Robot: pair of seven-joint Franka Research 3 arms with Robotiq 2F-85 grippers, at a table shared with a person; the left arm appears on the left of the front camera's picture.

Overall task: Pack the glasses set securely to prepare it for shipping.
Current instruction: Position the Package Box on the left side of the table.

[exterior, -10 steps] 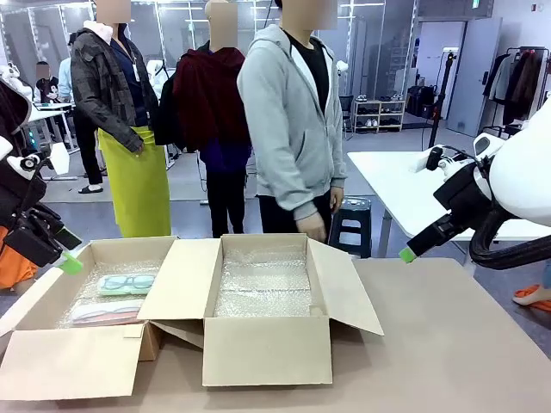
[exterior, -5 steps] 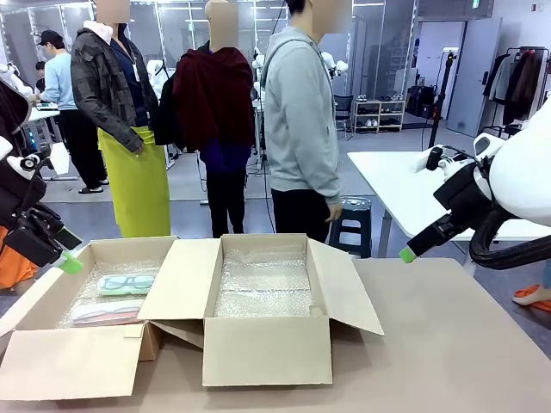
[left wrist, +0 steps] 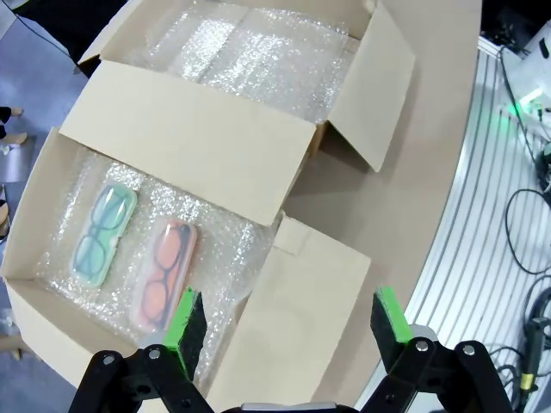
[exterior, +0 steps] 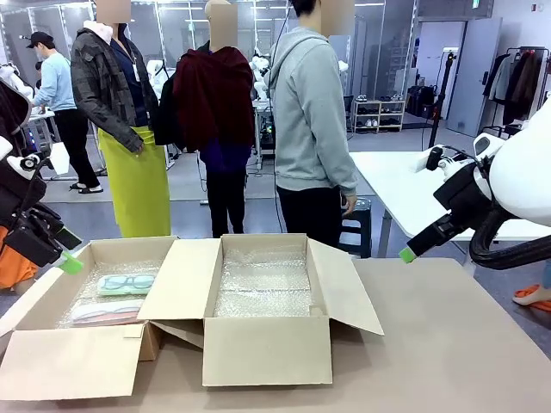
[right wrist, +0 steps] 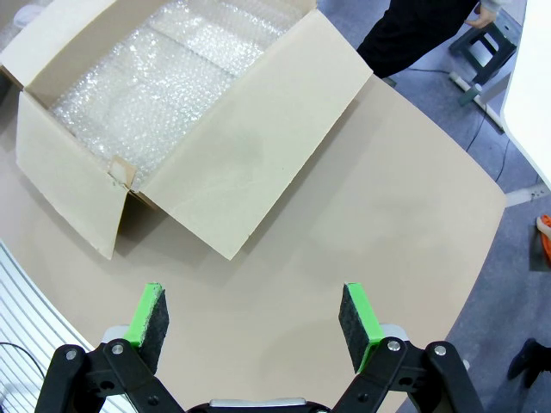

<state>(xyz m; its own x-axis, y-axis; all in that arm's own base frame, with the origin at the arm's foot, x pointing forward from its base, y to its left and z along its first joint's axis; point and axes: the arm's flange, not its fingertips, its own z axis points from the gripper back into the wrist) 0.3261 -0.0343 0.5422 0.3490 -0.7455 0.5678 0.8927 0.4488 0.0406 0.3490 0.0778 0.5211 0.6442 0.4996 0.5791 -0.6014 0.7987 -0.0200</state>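
Nothing moves on the desk (exterior: 448,344) since a second ago: both cases (left wrist: 129,245) lie in the left box (left wrist: 52,258), left end effector (left wrist: 288,323) and right end effector (right wrist: 254,323) open and empty, so packing waits.

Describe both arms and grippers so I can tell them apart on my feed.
Both match: white arm shells with black joints and black two-finger grippers tipped with green pads. The left gripper and right gripper look identical; the right arm carries a thick black cable.
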